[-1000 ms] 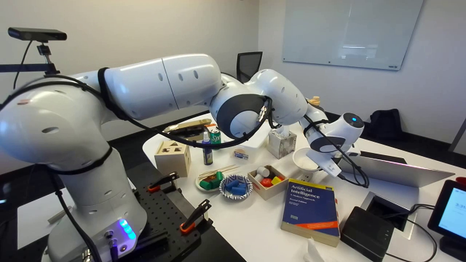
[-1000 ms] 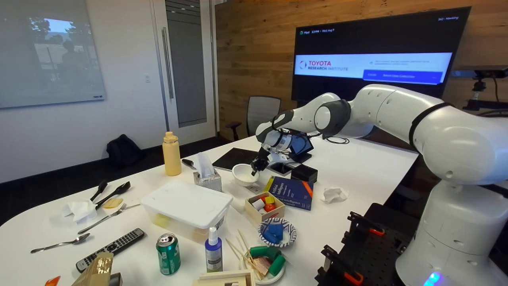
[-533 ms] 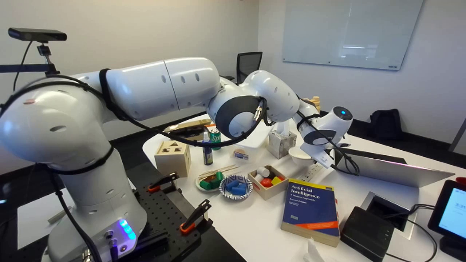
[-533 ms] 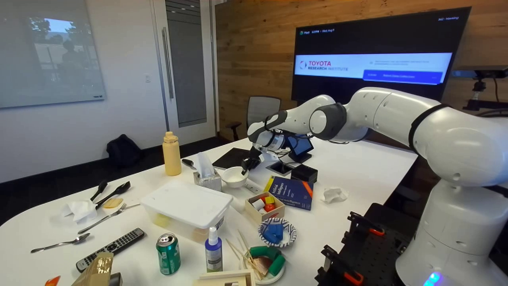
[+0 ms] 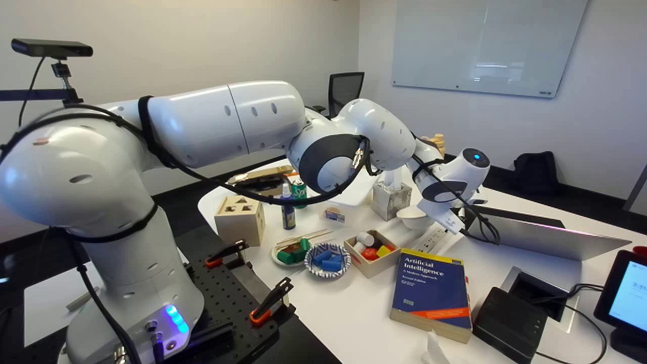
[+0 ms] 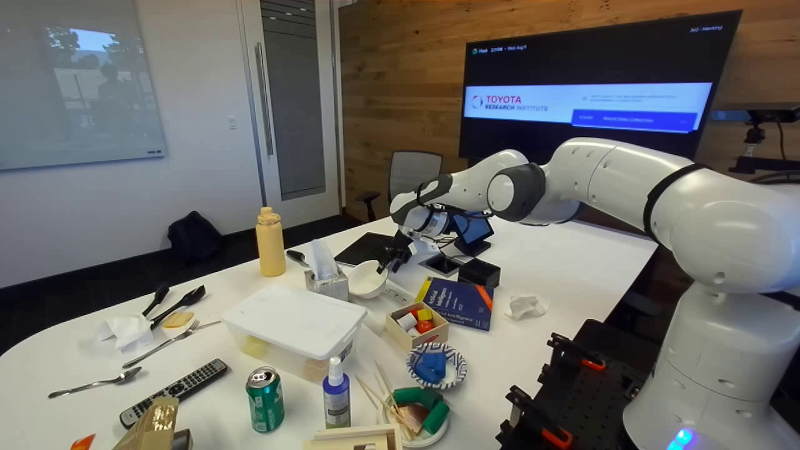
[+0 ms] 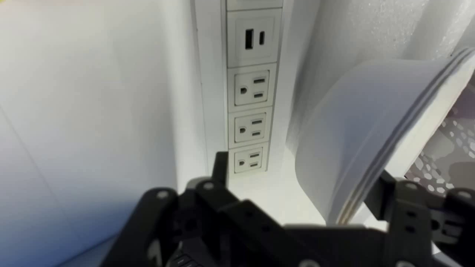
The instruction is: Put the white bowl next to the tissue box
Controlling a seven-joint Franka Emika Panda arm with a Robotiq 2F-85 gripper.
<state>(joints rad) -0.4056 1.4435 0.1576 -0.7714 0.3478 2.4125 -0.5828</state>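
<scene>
From my end, I have the arm [image 5: 268,119] stretched out over the white bench [image 6: 562,269], its fingers [image 7: 221,167] spread wide apart, down low by the white bowl [image 7: 334,129]. In my wrist view the bowl's rim runs between them, close to one finger and well apart from the other; whether that nearer finger touches the rim, I cannot tell. The bowl is just beside the tissue box [image 6: 328,285]. In an exterior view it looks tilted, its rim higher on the fingers' side. I cannot make out whether bowl and box touch, nor what lies under the bowl's base. Past the rim, at the right edge of my wrist view, I see the box's patterned grey side. On the bowl's other side there runs a strip of power outlets [image 7: 252,122]. In an exterior view I have the blue book [image 5: 429,288] lying flat, with an open wooden box [image 5: 385,264] of coloured blocks just beside it. A yellow bottle [image 6: 270,247] stands upright near the tissue box.
</scene>
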